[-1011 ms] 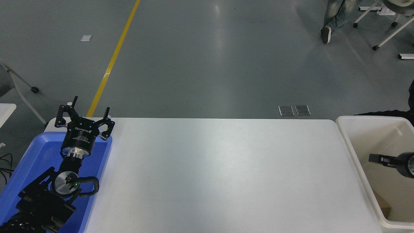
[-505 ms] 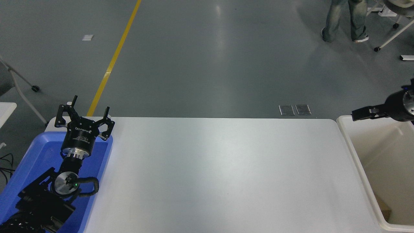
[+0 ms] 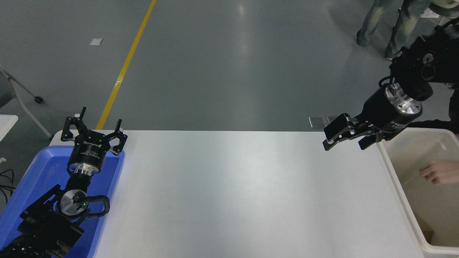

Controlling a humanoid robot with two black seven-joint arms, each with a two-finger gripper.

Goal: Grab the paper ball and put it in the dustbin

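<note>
My right gripper [image 3: 343,144] hangs open and empty over the table's far right corner, just left of the dustbin [image 3: 397,186]. The dustbin is a cream-white plastic bin at the table's right end. A tan-brown bit [image 3: 425,229] lies low inside it, mostly hidden by the near wall, and I cannot tell whether it is the paper ball. No paper ball lies on the table. My left gripper [image 3: 94,127] is parked open at the lower left, above the blue tray [image 3: 111,186].
A person's hand [image 3: 439,172] reaches into the dustbin from the right. Another person's legs [image 3: 394,25] stand on the floor at the top right. The white table [image 3: 244,193] spans the middle of the view.
My right gripper rose out of the dustbin and swung left to the table's far right corner. A person's hand has come into the bin. The left arm stayed put.
</note>
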